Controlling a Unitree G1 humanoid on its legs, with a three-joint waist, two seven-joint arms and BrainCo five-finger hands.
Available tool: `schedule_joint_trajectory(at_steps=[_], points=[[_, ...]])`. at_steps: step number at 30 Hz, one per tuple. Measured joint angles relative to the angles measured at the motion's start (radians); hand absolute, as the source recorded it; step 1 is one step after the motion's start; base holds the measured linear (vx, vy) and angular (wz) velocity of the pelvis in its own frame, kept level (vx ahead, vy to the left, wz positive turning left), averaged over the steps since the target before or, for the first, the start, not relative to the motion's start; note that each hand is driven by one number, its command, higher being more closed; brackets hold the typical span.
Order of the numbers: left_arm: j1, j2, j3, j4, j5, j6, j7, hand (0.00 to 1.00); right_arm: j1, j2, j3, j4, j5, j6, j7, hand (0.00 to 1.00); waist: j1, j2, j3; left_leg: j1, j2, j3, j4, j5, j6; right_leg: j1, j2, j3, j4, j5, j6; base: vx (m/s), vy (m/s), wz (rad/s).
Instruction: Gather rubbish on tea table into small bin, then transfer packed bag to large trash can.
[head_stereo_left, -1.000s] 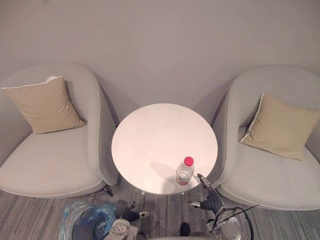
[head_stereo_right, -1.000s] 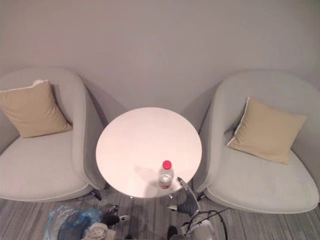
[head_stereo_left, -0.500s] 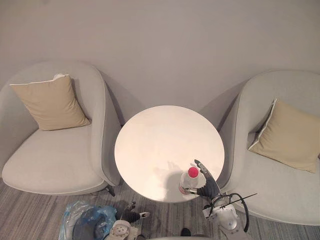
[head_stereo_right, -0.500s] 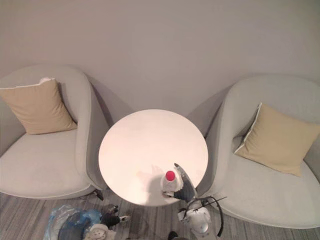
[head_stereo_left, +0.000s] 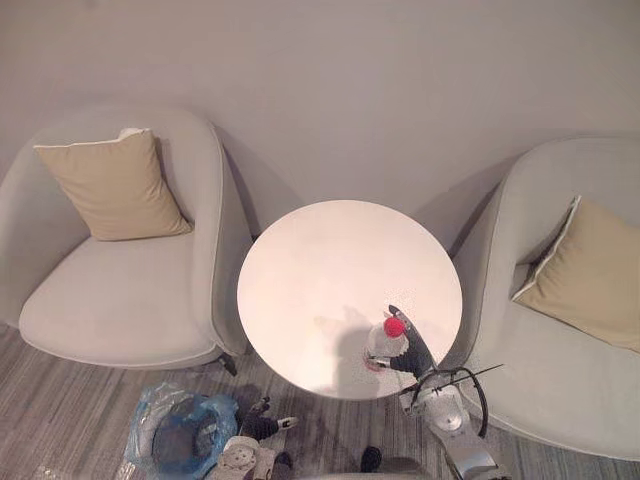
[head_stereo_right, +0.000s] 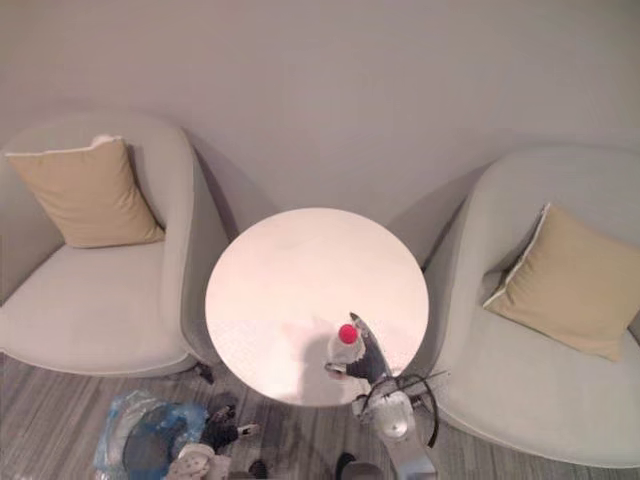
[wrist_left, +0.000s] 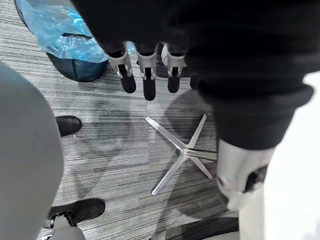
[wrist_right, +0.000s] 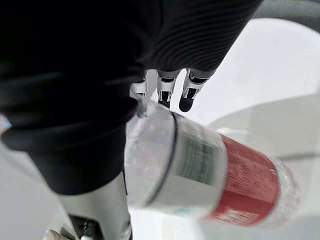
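Note:
A clear plastic bottle (head_stereo_left: 388, 341) with a red cap stands near the front edge of the round white tea table (head_stereo_left: 330, 270). My right hand (head_stereo_left: 412, 350) is against its right side. Its straight fingers (wrist_right: 165, 90) reach past the bottle (wrist_right: 200, 160), and the thumb sits in front of it, so the bottle stands between them; the hand is open. On the floor at the lower left is the small bin (head_stereo_left: 182, 446), lined with a blue bag (wrist_left: 65, 37). My left hand (wrist_left: 146, 75) hangs open just right of the bin, low by the table's base.
Two grey armchairs flank the table, the left one (head_stereo_left: 120, 300) and the right one (head_stereo_left: 560, 380), each with a tan cushion. The table's metal star foot (wrist_left: 184, 150) stands on grey striped carpet. A plain wall is behind.
My right hand has come in from the table's edge and reached round the bottle, which still stands in place. The camera has shifted. The left hand has stayed by the bin.

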Motion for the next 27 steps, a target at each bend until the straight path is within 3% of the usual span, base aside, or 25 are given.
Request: schedule_joint_trajectory(at_steps=[15, 27], points=[[-0.007, 0.001, 0.002, -0.031, -0.011, -0.002, 0.0, 0.0, -0.056, 0.012, -0.016, 0.05, 0.008, 0.025, 0.001, 1.0, 0.006, -0.008, 0.039, -0.031, -0.012, 0.0, 0.027, 0.001, 0.003, -0.045, -0.024, 0.003, 0.062, -0.023, 0.002, -0.03, -0.006, 0.01], [-0.025, -0.001, -0.003, 0.006, 0.011, 0.001, 0.0, 0.0, -0.007, 0.027, 0.02, -0.157, -0.019, 0.007, 0.006, 1.0, -0.004, -0.022, 0.03, -0.014, -0.014, 0.048, 0.012, -0.001, 0.005, -0.061, -0.018, 0.058, 0.087, -0.024, 0.006, 0.03, 0.005, -0.1]])
